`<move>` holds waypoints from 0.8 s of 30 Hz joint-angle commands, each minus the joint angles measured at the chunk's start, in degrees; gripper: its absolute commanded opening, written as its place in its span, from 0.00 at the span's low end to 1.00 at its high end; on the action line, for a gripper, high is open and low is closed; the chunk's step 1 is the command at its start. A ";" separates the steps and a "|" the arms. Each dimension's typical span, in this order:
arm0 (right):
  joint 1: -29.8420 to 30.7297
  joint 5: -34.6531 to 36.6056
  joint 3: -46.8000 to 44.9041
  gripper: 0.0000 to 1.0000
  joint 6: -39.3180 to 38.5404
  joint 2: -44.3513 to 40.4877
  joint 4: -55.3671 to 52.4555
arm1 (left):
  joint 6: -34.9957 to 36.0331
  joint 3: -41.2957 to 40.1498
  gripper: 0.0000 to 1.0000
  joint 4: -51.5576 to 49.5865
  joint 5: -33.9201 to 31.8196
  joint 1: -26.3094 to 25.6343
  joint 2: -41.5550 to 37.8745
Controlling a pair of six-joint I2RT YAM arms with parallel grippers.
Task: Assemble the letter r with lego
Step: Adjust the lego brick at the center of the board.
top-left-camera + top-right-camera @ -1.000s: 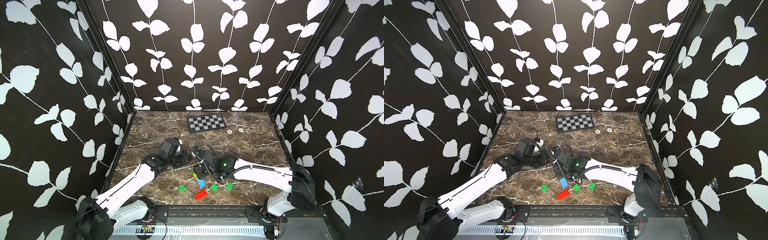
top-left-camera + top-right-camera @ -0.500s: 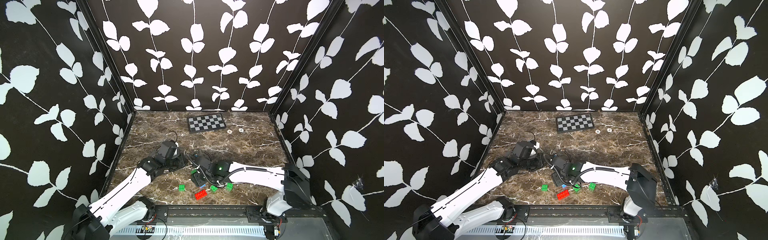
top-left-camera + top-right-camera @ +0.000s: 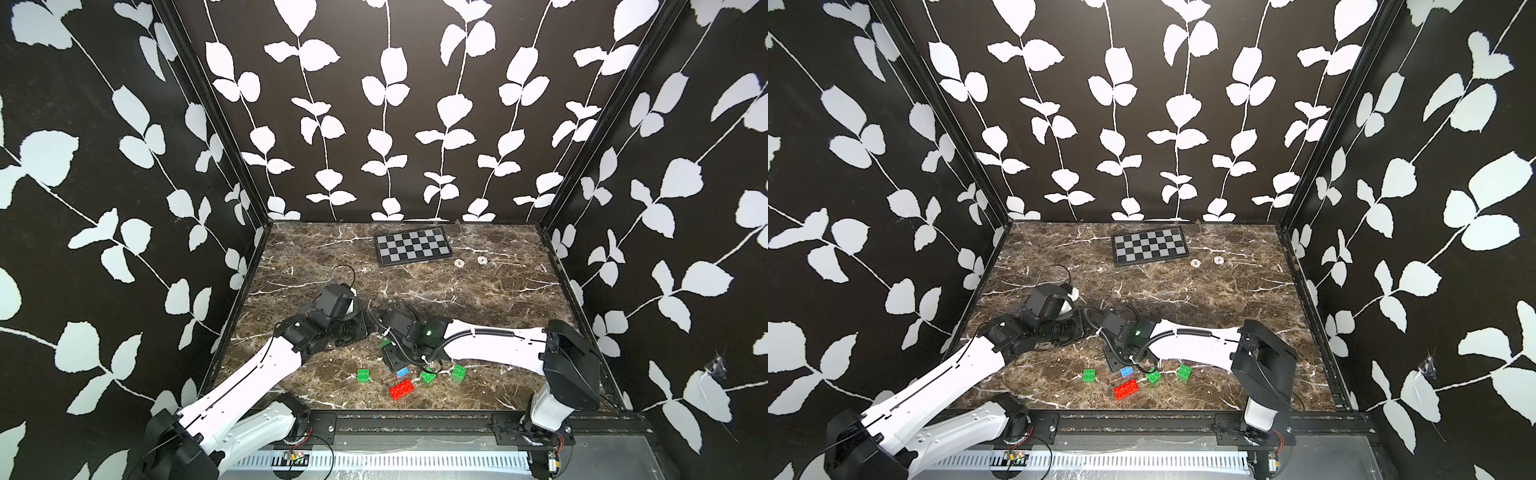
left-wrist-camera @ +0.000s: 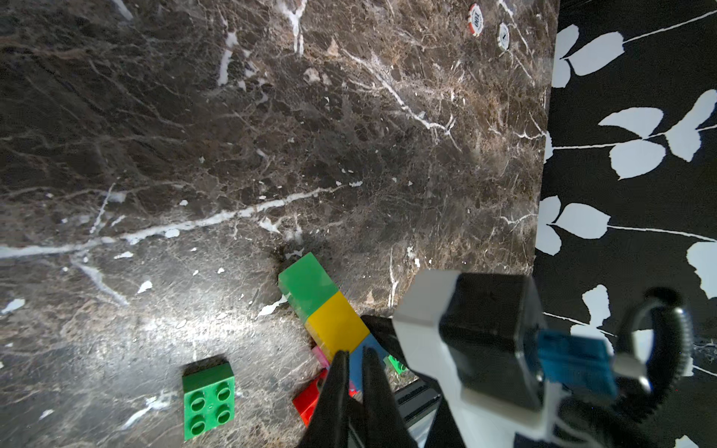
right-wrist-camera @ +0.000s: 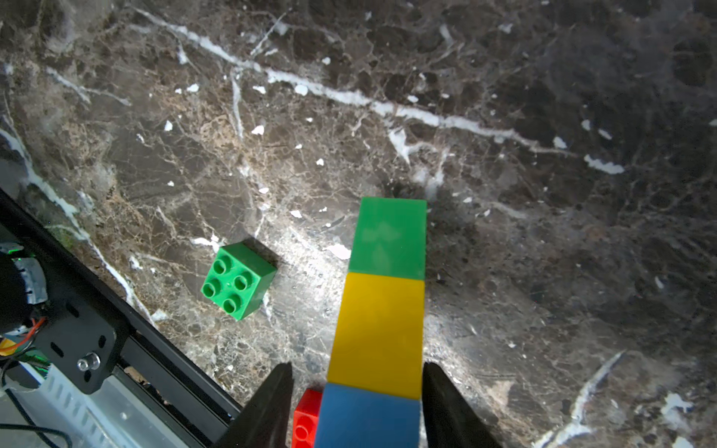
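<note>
Centring is needed: the brick stack is straddled, apparently unclamped, by the right gripper, jaws parted; the left gripper is closed on nothing.

2 white arms, black joints

— Where are the bricks?
— Strung left to right near the counter's front edge.
— And the board?
— Far back, well apart from them; two chips just right of it.
</note>
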 commanded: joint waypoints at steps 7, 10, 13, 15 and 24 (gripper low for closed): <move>-3.12 -4.67 -3.78 0.47 3.07 -0.37 4.83 | 1.41 -1.82 0.11 -2.42 -3.22 -0.20 -4.95; -3.12 -5.11 -3.29 0.46 3.01 0.35 4.39 | 1.42 -2.52 0.11 -3.13 -3.87 -0.17 -6.23; -3.24 -5.10 -3.22 0.45 2.81 1.05 4.47 | 1.31 -3.05 0.11 -3.42 -3.96 -0.10 -6.96; -3.56 -5.40 -3.48 0.43 2.80 1.14 5.08 | 1.23 -3.38 0.11 -3.44 -3.89 -0.10 -7.20; -8.40 -12.17 -7.75 0.34 4.03 -0.17 14.32 | 1.50 -3.50 0.11 -3.40 -3.52 -0.07 -7.17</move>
